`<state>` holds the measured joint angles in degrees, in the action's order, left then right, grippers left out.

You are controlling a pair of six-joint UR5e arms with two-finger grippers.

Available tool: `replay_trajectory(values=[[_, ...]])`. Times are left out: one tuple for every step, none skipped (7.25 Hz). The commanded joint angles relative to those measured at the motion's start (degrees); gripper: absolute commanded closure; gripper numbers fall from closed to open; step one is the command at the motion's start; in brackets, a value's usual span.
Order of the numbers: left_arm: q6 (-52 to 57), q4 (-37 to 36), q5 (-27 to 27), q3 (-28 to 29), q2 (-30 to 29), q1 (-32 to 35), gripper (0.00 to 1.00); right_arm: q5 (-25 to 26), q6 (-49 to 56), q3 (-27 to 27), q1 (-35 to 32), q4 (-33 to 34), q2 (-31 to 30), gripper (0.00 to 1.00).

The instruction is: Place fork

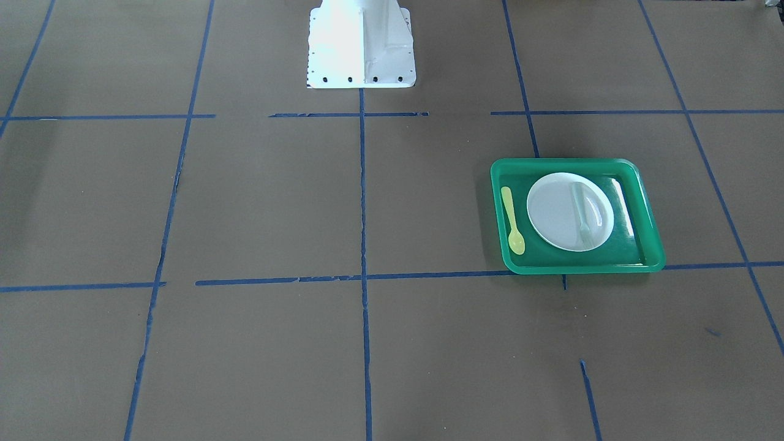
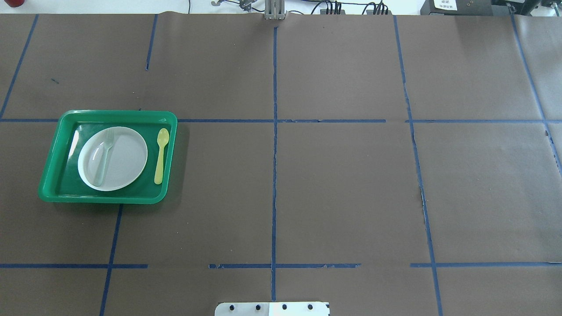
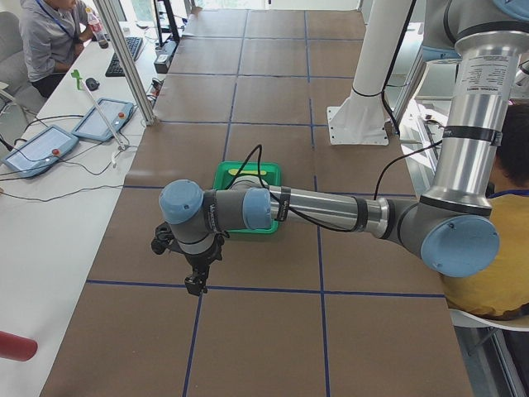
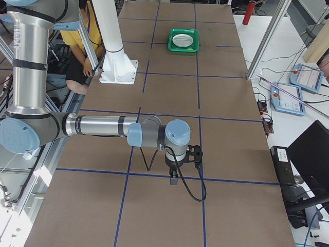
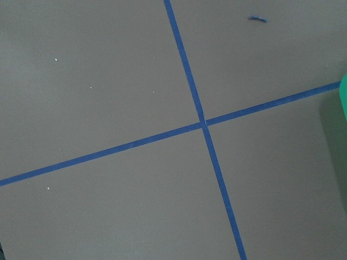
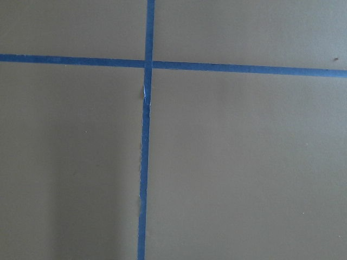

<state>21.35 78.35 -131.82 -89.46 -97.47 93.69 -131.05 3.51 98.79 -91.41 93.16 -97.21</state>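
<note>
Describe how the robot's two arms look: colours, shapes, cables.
The left arm and right arm are silver metal tubes joined by grey joints with pale blue round caps. A black cable loops along each. The left tool and right tool are small and black.

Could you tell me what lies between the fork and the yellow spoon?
Between fork and spoon: only bare white plate and a strip of green tray, in the overhead view.

Robotics lab: paper-covered table (image 2: pixel 351 184) with blue tape grid (image 2: pixel 274 175), teach pendants (image 3: pixel 103 118), seated operator (image 3: pixel 51 37) beside a keyboard (image 3: pixel 131 56).
</note>
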Motion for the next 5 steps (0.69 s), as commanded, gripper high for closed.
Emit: replay_trajectory(values=[[-0.43, -0.73, 0.07, -0.01, 0.09, 0.00, 0.00, 0.00, 0.00, 0.00, 0.00, 0.00, 0.00, 0.00], [-0.61, 0.04, -0.01, 0.16, 0.00, 0.00, 0.00, 0.00, 0.00, 0.00, 0.00, 0.00, 0.00, 0.00], [-0.09, 0.57, 0.34, 0.43, 0.09, 0.00, 0.00, 0.00, -0.09, 0.00, 0.00, 0.00, 0.00, 0.00], [-0.60, 3.80, -0.01, -1.40, 2.96, 0.00, 0.00, 0.00, -0.09, 0.00, 0.00, 0.00, 0.00, 0.00], [-3.05, 10.10, -0.10, -2.81, 4.38, -0.18, 0.00, 0.00, 0.00, 0.00, 0.00, 0.00, 0.00, 0.00]])
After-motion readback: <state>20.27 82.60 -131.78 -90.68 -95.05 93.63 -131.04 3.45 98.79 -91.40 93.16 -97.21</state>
